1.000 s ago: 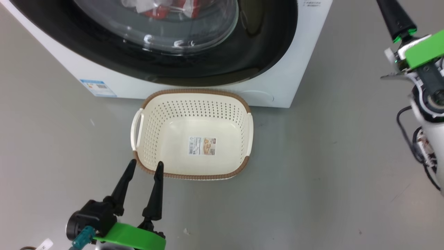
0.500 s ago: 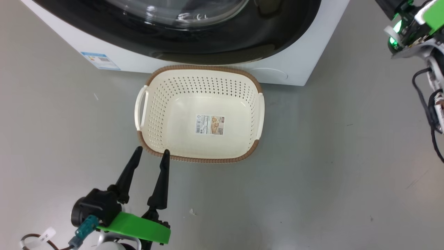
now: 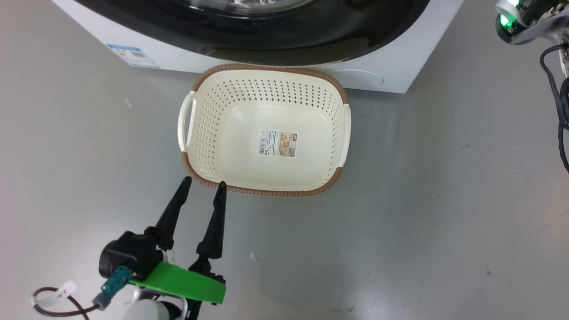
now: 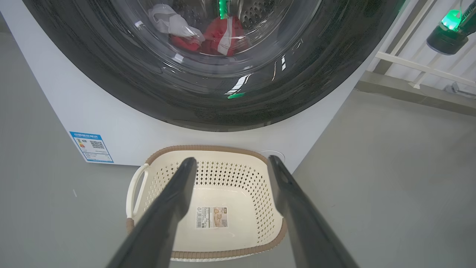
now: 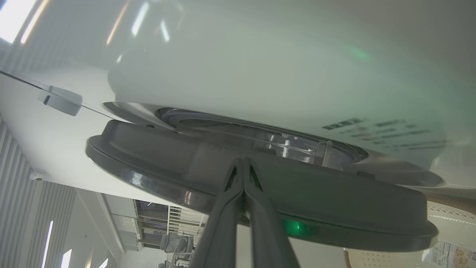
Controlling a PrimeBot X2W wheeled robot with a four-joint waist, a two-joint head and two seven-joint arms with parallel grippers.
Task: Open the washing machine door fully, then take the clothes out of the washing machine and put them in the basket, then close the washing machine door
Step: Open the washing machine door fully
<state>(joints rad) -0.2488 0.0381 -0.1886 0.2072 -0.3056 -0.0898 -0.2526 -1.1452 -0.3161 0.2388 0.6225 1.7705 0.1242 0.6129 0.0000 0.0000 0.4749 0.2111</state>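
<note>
Barely begun: washing machine door (image 5: pixel 260 208) perhaps ajar; clothes (image 4: pixel 223 35) inside; basket (image 3: pixel 266 192) at its six o'clock, empty; right gripper (image 5: pixel 243 160) jaws together, left gripper (image 3: pixel 203 181) jaws apart.

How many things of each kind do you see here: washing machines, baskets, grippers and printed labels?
Washing machine: 1
Basket: 1
Grippers: 2, the left gripper open, the right gripper shut
Printed labels: 2, the blue label on the machine, the paper label in the basket
Total: 6
</note>
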